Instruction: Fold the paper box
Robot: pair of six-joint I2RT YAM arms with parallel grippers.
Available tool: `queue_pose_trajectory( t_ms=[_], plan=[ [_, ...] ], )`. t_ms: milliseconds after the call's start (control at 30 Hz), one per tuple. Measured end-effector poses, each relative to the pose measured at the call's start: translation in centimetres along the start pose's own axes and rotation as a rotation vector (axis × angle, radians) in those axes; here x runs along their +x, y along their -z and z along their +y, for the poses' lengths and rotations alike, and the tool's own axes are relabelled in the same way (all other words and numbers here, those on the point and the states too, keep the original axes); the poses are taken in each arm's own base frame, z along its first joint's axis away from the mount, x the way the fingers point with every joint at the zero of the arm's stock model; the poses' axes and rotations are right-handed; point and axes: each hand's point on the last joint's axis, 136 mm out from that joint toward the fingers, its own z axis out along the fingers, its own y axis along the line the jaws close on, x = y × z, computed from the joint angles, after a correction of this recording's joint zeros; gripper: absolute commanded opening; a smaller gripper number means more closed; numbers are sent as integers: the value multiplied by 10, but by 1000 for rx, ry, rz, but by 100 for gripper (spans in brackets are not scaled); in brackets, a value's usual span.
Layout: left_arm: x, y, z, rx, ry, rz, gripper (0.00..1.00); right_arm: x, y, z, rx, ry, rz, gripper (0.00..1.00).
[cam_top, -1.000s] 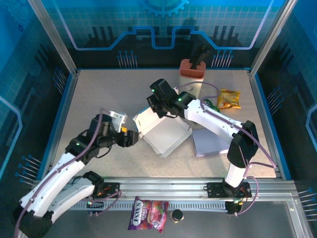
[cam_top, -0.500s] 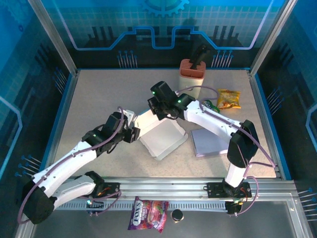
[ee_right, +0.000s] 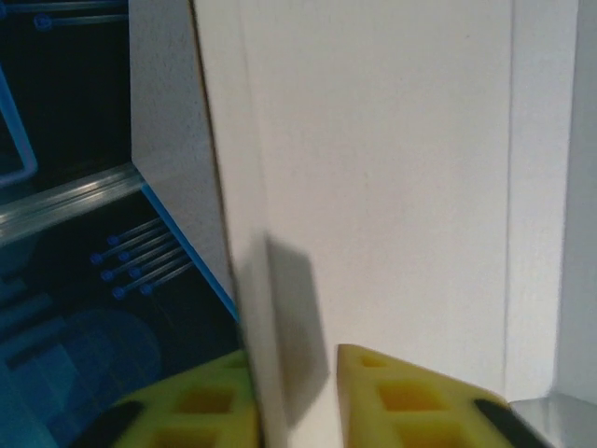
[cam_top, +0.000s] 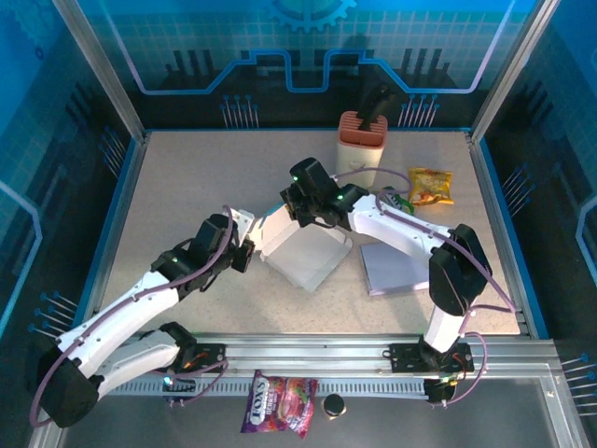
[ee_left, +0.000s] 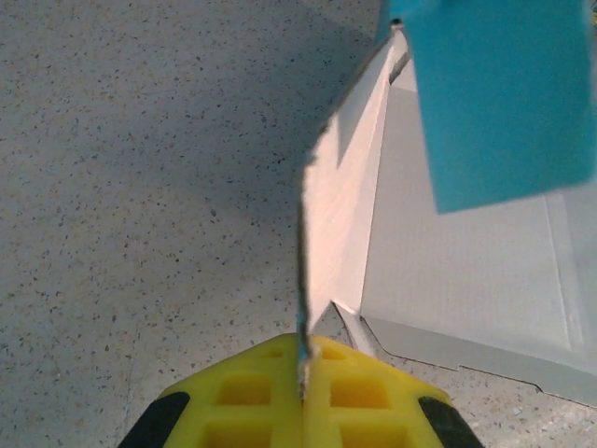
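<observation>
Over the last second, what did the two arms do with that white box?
The left arm swung in toward the paper box, and the left fingers now pinch the thin edge of its side flap. The right fingers, gripping the far wall, moved down a little and then began to open. The flat sheet, snack bag and holder at the back stayed put.
</observation>
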Motion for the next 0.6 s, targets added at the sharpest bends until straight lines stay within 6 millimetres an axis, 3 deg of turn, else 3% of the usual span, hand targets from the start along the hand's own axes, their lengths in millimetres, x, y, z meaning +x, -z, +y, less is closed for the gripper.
queue_pose_trajectory(
  t_ms=[133,600],
  plan=[
    [-1,0,-2,13,-1,-2,2,-4,2,-3,-33,3,4,35],
    [-4,0,-6,33,1,-13,3,-11,8,15,-148,-29,44,39]
  ],
)
